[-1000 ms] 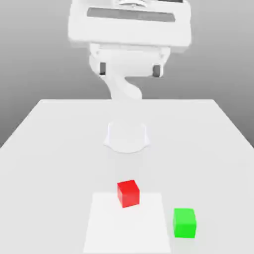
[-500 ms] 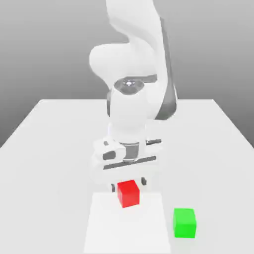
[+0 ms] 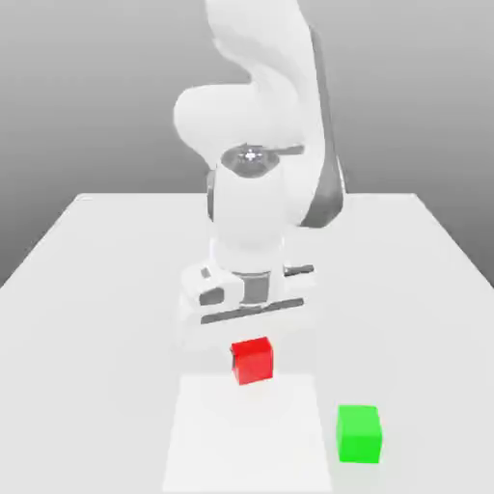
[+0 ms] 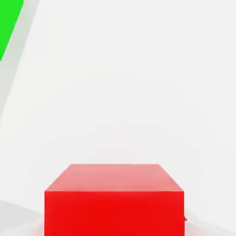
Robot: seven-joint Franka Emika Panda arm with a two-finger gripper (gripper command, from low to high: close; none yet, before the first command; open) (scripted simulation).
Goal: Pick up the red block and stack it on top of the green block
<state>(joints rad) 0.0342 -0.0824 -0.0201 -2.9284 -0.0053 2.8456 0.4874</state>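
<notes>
The red block (image 3: 253,360) hangs a little above the white table, just over the far edge of a paler square patch. My gripper (image 3: 253,345) comes down on it from above and is shut on it. In the hand view the red block (image 4: 114,200) sits very close to the camera. The green block (image 3: 359,433) rests on the table toward the exterior view's right and nearer the front edge than the red one, apart from it. A corner of the green block (image 4: 8,23) also appears in the hand view.
The white table (image 3: 96,289) spreads wide on both sides. A paler square patch (image 3: 241,444) lies at the front, below the red block. The arm's bulky white links (image 3: 256,193) rise behind the gripper.
The arm came down from high above onto the red block, closed on it, and has now raised it slightly off the table. The green block has not moved.
</notes>
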